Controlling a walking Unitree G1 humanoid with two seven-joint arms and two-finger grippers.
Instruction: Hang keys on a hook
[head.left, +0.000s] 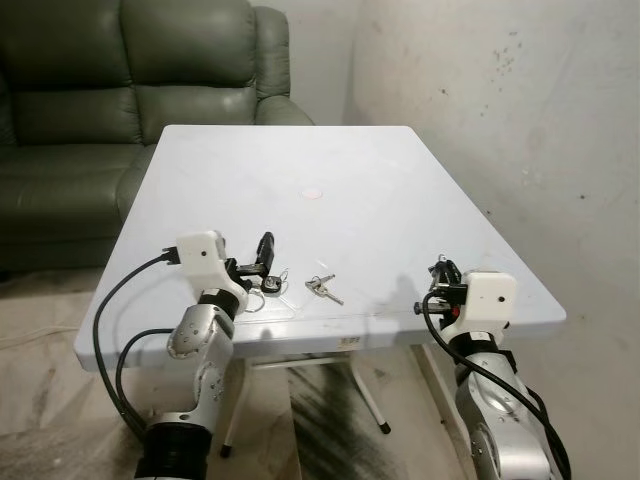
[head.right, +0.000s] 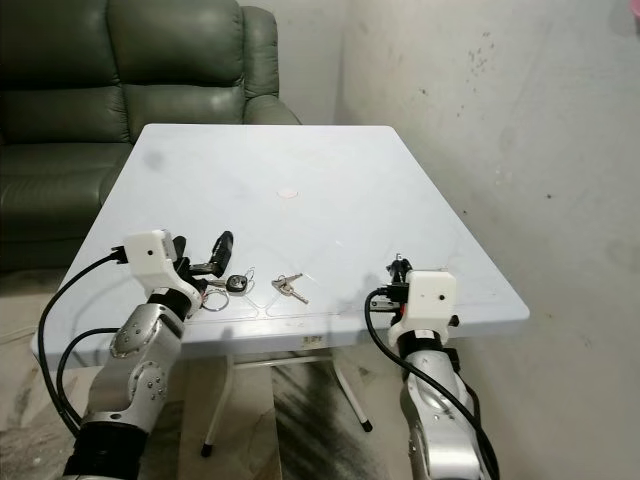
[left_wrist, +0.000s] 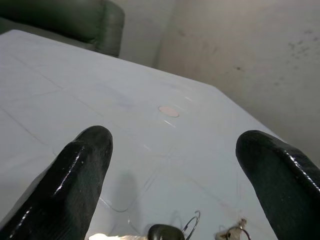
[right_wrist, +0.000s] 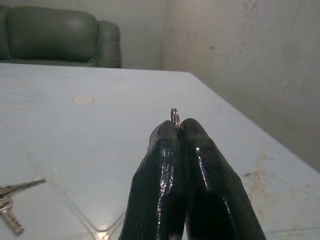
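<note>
A small bunch of silver keys (head.left: 322, 288) lies near the front edge of the white table (head.left: 300, 150). Just left of it rests a black key fob (head.left: 271, 287) with a wire ring. My left gripper (head.left: 258, 266) hovers over the fob, open, its fingers (left_wrist: 82, 165) spread wide and holding nothing. At the table's front right edge, my right gripper (head.left: 440, 270) is shut, and a small metal ring (right_wrist: 175, 116) pokes up from between its fingertips (right_wrist: 167, 137). The keys (right_wrist: 10, 200) lie off to its side.
A small pale round disc (head.left: 313, 194) sits on the middle of the table. A dark green leather sofa (head.left: 130, 80) stands behind the table at the left. A stained plaster wall (head.left: 500, 100) runs close along the right side.
</note>
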